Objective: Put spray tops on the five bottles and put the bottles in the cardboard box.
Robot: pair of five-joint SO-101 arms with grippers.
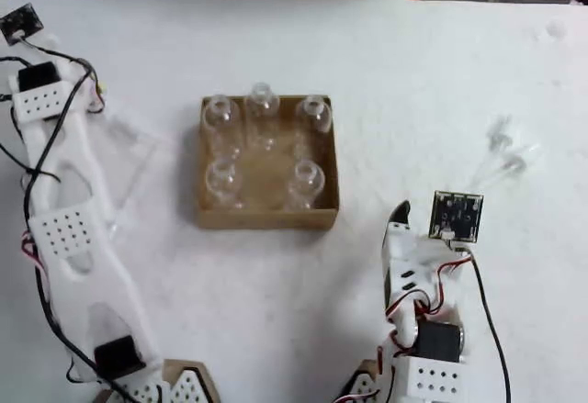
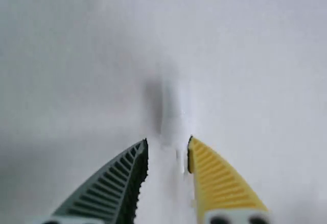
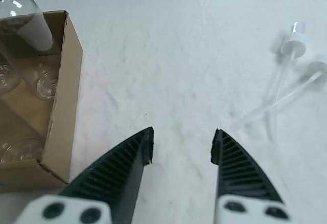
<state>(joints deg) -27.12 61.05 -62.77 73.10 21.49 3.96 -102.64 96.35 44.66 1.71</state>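
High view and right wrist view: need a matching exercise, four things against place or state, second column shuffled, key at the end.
Things:
1. bottles
2. spray tops
3. right gripper
4. cardboard box

Places or states:
A. open, above bare table
B. brown, mid-table
C. standing in the box, no tops on
D. lying on the table, tubes crossed

Pairs: 1-C, 2-D, 3-A, 4-B.
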